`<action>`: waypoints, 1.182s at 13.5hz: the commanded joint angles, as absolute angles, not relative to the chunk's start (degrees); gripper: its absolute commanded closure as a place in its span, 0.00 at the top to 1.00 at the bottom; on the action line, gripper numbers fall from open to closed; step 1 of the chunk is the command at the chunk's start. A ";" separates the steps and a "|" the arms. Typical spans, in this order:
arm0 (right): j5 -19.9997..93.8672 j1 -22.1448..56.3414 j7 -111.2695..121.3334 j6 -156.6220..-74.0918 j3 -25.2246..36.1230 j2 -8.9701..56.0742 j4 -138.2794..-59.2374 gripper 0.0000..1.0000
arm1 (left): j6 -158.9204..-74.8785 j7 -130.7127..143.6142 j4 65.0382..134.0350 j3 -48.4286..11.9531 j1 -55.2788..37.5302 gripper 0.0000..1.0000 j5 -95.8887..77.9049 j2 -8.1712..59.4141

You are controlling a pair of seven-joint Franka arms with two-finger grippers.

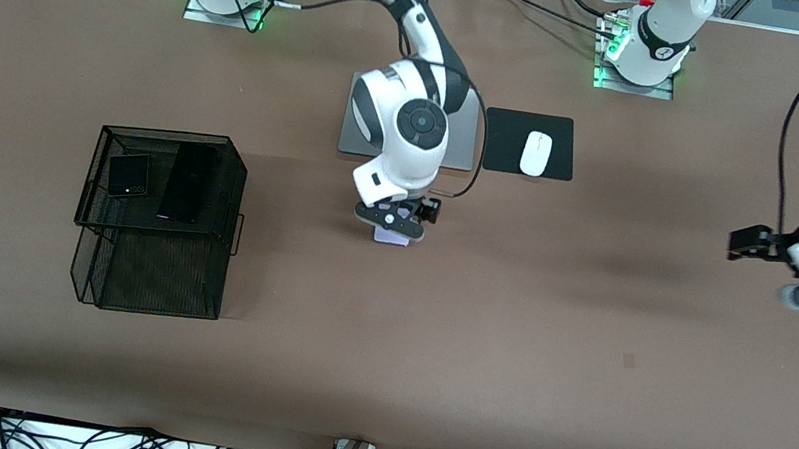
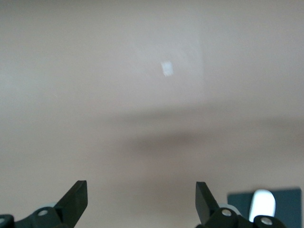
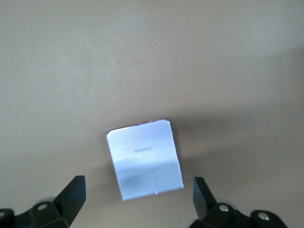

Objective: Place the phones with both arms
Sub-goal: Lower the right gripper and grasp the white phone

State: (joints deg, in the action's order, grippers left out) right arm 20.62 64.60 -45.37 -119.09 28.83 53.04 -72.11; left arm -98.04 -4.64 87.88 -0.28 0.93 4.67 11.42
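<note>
Your right gripper (image 3: 137,202) hangs over the pale phone (image 3: 145,159) lying flat on the brown table (image 1: 432,324) just in front of the laptop (image 1: 464,139), fingers spread wide with nothing between them; the phone is nearly square and sits slightly skewed to the fingers' line. The small black phone (image 1: 129,175) and the long black phone (image 1: 187,182) lie on the wire basket (image 1: 158,220) toward the right arm's end, the long one's axis running toward the front camera. Your left gripper (image 2: 141,202) moves, spread and empty, over bare table at the left arm's end.
</note>
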 commanded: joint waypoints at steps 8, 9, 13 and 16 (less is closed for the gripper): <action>26.80 63.90 -30.33 -127.79 27.16 54.67 -77.78 1.00 | -106.35 -3.78 103.71 3.87 -3.16 1.00 3.08 -2.29; 26.98 63.90 -30.24 -128.14 27.16 54.84 -77.96 1.00 | -106.35 -3.95 103.71 3.87 -2.82 1.00 2.99 -2.11; 26.98 63.90 -30.06 -128.93 27.16 55.55 -77.87 0.59 | -106.70 -4.13 103.80 3.78 -1.58 1.00 -0.16 -1.50; 26.98 63.90 -29.71 -128.24 27.25 54.50 -77.34 0.05 | -106.52 -3.78 103.71 3.78 -1.49 1.00 -0.09 -1.58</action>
